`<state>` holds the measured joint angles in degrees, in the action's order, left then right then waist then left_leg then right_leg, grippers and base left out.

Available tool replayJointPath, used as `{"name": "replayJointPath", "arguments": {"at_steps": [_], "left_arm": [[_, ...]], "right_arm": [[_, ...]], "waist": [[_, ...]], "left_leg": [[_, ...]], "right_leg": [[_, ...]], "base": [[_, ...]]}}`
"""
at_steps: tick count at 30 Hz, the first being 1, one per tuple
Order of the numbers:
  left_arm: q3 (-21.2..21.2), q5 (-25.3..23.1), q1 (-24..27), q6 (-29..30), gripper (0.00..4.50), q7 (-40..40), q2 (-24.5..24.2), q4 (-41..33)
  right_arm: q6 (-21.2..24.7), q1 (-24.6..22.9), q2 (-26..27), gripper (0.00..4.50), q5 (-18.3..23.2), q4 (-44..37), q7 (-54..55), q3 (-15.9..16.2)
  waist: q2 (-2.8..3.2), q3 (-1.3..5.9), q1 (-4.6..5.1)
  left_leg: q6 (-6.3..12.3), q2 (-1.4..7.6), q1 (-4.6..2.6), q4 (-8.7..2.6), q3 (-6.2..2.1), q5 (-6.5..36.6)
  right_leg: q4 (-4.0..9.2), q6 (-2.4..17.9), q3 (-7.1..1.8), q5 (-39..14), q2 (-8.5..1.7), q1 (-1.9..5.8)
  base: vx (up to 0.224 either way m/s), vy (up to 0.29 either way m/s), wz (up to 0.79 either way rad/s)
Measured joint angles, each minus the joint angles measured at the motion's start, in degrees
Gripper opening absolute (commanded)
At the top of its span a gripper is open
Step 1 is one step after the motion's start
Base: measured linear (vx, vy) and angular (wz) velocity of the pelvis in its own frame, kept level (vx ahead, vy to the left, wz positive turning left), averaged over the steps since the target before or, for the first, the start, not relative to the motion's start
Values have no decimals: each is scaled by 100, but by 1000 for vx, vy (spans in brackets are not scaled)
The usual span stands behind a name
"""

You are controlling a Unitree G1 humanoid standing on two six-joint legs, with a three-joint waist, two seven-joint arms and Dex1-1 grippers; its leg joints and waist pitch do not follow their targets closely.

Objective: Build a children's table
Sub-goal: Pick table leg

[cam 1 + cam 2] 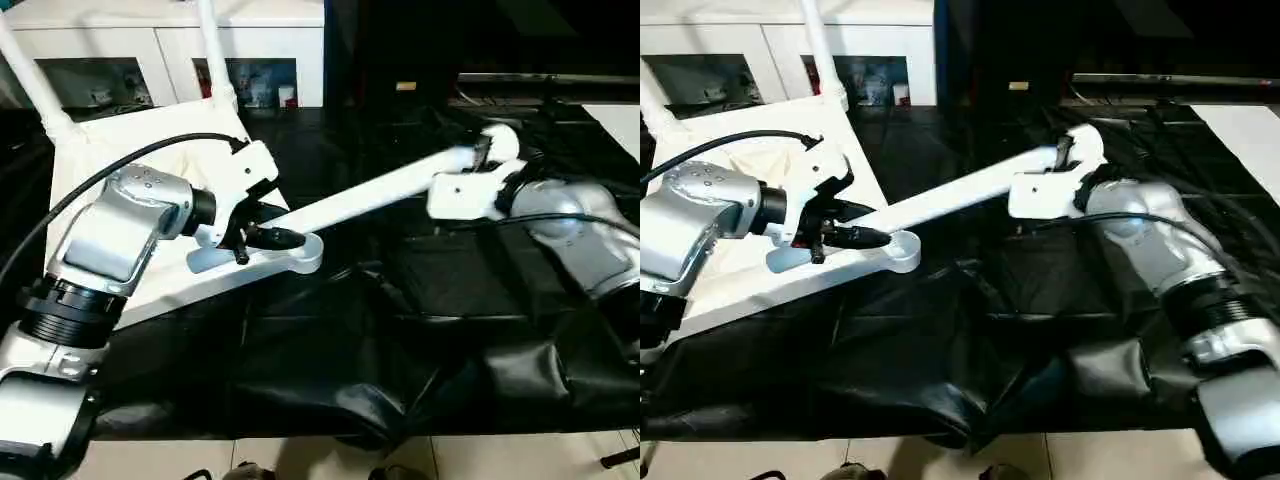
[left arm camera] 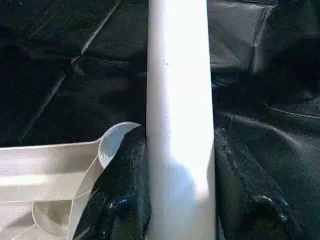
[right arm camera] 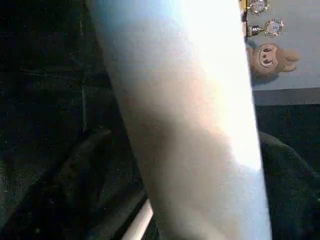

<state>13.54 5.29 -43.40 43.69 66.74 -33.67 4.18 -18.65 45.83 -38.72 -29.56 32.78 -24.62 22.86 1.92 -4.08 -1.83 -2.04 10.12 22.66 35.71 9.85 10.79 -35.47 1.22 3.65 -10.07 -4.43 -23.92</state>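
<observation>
The black fingers (image 2: 125, 200) of the left gripper (image 2: 180, 210) are clamped on the narrow end of a long white table leg (image 1: 370, 195), one finger pressed to each side of the tube, just at the round corner socket (image 1: 300, 250) of the tabletop (image 1: 120, 150). The wide far end of the same leg is held in the right gripper (image 1: 485, 150), fingers closed around it. The tabletop is laid underside up on a black sheet (image 1: 400, 330), with two fitted legs (image 1: 215, 50) rising from its far corners before a white cabinet (image 1: 150, 40).
</observation>
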Motion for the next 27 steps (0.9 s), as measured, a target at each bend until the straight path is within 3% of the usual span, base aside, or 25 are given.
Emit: {"name": "replayJointPath", "arguments": {"at_steps": [8, 11, 15, 18, 22, 25, 27], "left_arm": [[50, 0, 0, 28, 154, 44, -113, -74], [51, 1, -3, 36, 224, 35, -134, -50], [-144, 157, -214, 46, 237, -82, -136, 115], [-526, 256, -387, -105, 270, -232, -134, 175], [-1260, 569, -676, -491, 272, -593, -13, 746], [-2384, 1128, -1286, -1125, 272, -1115, 101, 1583], [-2908, 1360, -1558, -1437, 272, -1515, 99, 2021]], "right_arm": [[-166, 1, -1, 314, 53, 63, -41, -37], [-205, 34, 41, 287, 52, 136, -19, -50], [-192, 32, 124, 255, 42, 276, -6, -48], [-193, -2, 165, 233, 48, 310, -15, -45], [-158, -122, 203, 207, 161, 313, -93, -90], [6, -363, 238, 193, 394, 236, -163, -238], [123, -542, 257, 189, 541, 160, -198, -354]], "waist": [[1, 0, 1], [0, 0, 1], [1, 0, 1], [1, 0, 2], [18, -9, 7], [47, -12, 16], [69, -10, 16]], "left_leg": [[-5, 0, -7, 6, 1, 3], [-16, 0, -10, 12, 1, 9], [-22, 3, -10, 27, 0, 13], [-24, 3, -14, 33, 1, 14], [-25, 5, -12, 46, -2, 15], [-25, 3, -12, 51, -6, 17], [-24, 2, -16, 50, -6, 18]], "right_leg": [[-8, 0, -1, 0, 0, 6], [-18, 0, -2, 0, 0, 5], [-34, 0, -3, 0, 0, 4], [-38, 0, -5, 0, 0, 8], [-44, 1, -3, 1, 1, 9], [-43, 3, -2, 2, 1, 15], [-39, 3, -1, 2, 1, 21]], "base": [[0, 0, 0], [0, 0, 0], [0, 0, 0], [0, 0, 0], [0, 0, 0], [0, 0, 0], [0, 0, 0]]}}
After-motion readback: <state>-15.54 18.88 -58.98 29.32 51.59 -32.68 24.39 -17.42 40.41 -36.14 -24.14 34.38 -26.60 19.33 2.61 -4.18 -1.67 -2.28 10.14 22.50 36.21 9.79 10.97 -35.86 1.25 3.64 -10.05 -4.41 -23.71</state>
